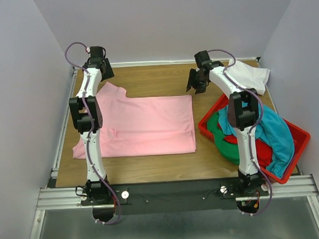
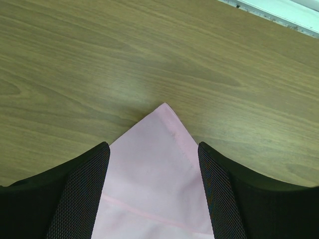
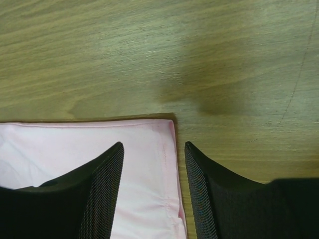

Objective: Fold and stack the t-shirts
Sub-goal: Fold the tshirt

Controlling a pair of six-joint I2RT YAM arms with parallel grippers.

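A light pink t-shirt (image 1: 144,124) lies spread flat on the wooden table, sleeve toward the far left. My left gripper (image 1: 105,70) is open above that sleeve tip (image 2: 159,149), with the cloth between the jaws and not gripped. My right gripper (image 1: 196,81) is open above the shirt's far right hem corner (image 3: 167,130). A white t-shirt (image 1: 248,75) lies folded at the far right. Teal (image 1: 274,130), green (image 1: 226,143) and red (image 1: 260,149) shirts are piled in the bin.
A rigid red plastic bin (image 1: 303,140) stands at the right, near my right arm. A metal rail (image 1: 60,139) runs along the table's left edge. Grey walls close in the back and sides.
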